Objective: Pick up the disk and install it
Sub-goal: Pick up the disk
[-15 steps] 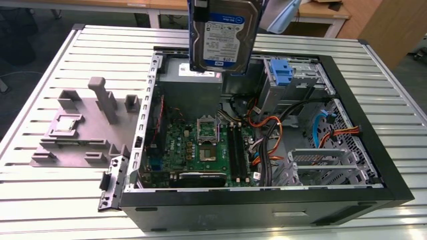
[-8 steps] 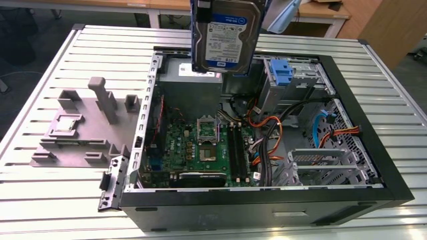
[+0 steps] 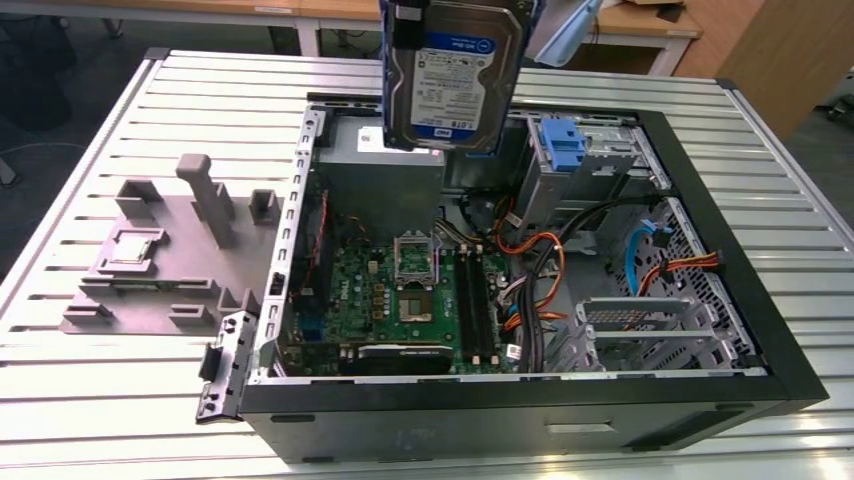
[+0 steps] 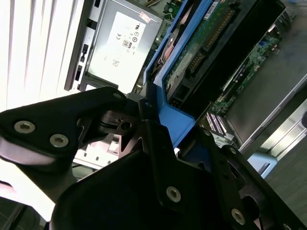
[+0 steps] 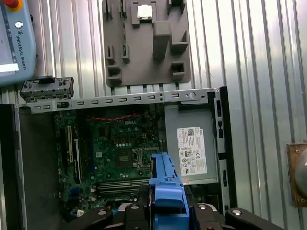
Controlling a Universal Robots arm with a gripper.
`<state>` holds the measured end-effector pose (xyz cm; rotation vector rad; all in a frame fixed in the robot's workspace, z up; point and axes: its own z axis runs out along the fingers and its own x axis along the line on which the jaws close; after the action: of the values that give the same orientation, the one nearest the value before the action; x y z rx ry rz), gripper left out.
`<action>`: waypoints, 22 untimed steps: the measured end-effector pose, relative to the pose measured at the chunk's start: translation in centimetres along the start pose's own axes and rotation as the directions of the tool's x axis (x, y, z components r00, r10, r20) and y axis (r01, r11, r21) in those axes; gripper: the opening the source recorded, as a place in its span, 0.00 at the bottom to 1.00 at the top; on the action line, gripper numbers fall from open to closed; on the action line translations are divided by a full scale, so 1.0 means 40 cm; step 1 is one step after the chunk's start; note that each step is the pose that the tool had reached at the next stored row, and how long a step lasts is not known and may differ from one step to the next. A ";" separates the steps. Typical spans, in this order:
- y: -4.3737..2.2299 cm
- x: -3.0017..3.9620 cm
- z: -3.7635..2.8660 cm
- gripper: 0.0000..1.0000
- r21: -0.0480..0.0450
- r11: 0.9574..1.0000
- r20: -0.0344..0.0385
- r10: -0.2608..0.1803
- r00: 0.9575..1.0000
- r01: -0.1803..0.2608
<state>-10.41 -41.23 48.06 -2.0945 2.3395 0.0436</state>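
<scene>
The disk (image 3: 447,75), silver-grey with a blue-and-white label and blue rails, hangs upright above the back of the open computer case (image 3: 747,300). It sits over the grey power supply box and beside the drive bay. In the second wrist view my gripper (image 4: 165,127) has its black fingers (image 4: 112,120) closed on the disk's blue rail (image 4: 175,120), and the drive's green circuit board (image 4: 201,43) faces the camera. The first wrist view looks down the disk's blue rail (image 5: 165,187) between the gripper (image 5: 165,213) arms, with the case below.
A grey box with a white sticker (image 5: 192,148) fills the case's back corner beside the motherboard (image 3: 400,290). A blue latch (image 3: 567,150) sits on top of the drive bay, above the orange and black cables (image 3: 534,260). A grey fixture block (image 3: 160,260) lies at the exterior view's left.
</scene>
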 end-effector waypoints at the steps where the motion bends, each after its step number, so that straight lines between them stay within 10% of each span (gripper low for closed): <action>1: 0.000 0.002 0.000 0.37 0.000 1.000 -0.001 0.000 1.000 0.000; 22: -0.039 0.025 0.004 0.37 -0.002 1.000 -0.009 -0.018 1.000 0.018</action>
<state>-8.95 -42.39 47.86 -2.1204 2.3265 0.0358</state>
